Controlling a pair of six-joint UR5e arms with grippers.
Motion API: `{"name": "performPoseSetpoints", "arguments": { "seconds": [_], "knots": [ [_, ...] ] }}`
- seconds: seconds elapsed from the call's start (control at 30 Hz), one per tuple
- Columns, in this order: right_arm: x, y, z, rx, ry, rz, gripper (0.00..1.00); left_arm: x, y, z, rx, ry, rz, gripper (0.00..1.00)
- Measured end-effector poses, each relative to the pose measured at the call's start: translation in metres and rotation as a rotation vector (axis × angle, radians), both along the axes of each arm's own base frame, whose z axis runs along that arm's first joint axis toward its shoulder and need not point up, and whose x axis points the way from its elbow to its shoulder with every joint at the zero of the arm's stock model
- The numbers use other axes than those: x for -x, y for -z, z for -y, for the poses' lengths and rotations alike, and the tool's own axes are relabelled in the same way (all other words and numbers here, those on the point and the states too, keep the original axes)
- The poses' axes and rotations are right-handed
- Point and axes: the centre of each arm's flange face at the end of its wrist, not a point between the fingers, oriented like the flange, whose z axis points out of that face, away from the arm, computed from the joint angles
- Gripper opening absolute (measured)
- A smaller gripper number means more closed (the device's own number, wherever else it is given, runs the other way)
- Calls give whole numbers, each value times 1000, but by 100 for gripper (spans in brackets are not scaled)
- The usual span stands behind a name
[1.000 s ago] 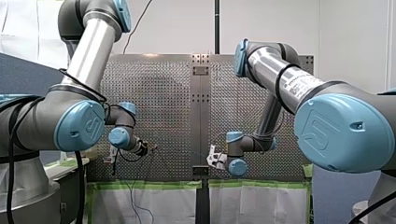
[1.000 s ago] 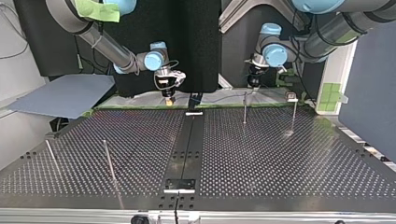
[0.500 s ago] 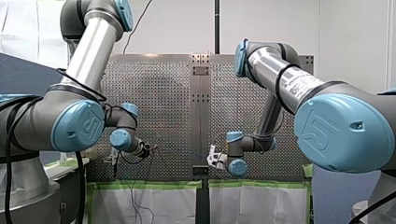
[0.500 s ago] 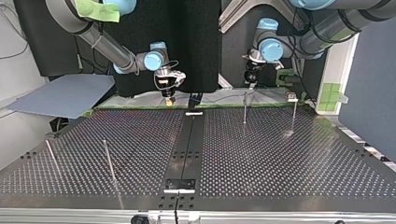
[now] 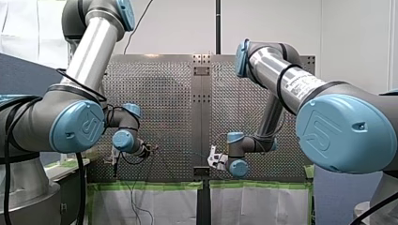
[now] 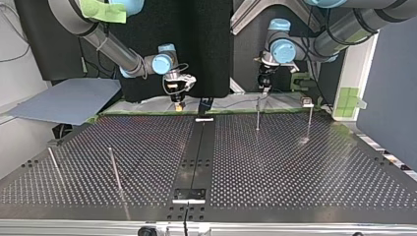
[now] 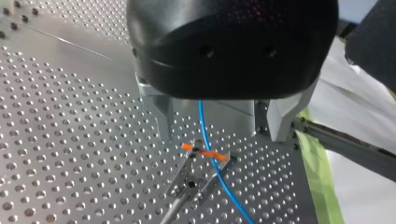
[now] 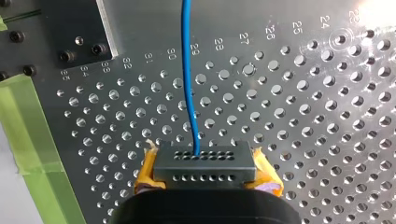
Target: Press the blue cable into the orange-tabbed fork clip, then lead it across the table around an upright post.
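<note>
The blue cable [image 7: 201, 121] runs between the wide-apart metal fingers [image 7: 159, 114] of my left gripper [image 7: 219, 135], which is open and just above the table. Below it the cable lies in the orange-tabbed fork clip [image 7: 204, 152] and runs on past it. My right gripper [image 8: 204, 168], with yellow pads [image 8: 145, 173], is shut on a grey block, from which the blue cable [image 8: 187, 70] leads straight ahead over the perforated plate. In the top view my right gripper [image 6: 178, 103] hangs at the far edge near the middle, and my left gripper [image 6: 264, 87] is just behind an upright post [image 6: 257, 113].
A second thin post [image 6: 310, 120] stands at the top view's far right, and two more posts [image 6: 114, 168] lean at its near left. A dark centre strip [image 6: 196, 152] splits the perforated table. Green tape [image 8: 28, 121] lines the table's edge.
My left arm's wrist has shifted slightly toward the top view's left and a little upward, its gripper still open. My right arm has not moved.
</note>
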Motion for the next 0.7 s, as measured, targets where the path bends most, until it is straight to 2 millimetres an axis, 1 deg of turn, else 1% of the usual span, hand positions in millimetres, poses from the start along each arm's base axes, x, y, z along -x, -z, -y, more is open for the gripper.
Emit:
{"name": "performPoseSetpoints", "arguments": {
  "seconds": [0.5, 0.7],
  "knots": [
    [-1, 0, -1, -3, -4, -1, 0, 1, 0, 2, -9, -4, 2, 100],
    [-1, 0, -1, -3, -4, -2, 0, 1, -1, 6, -38, 13, 18, 100]
  ]
}}
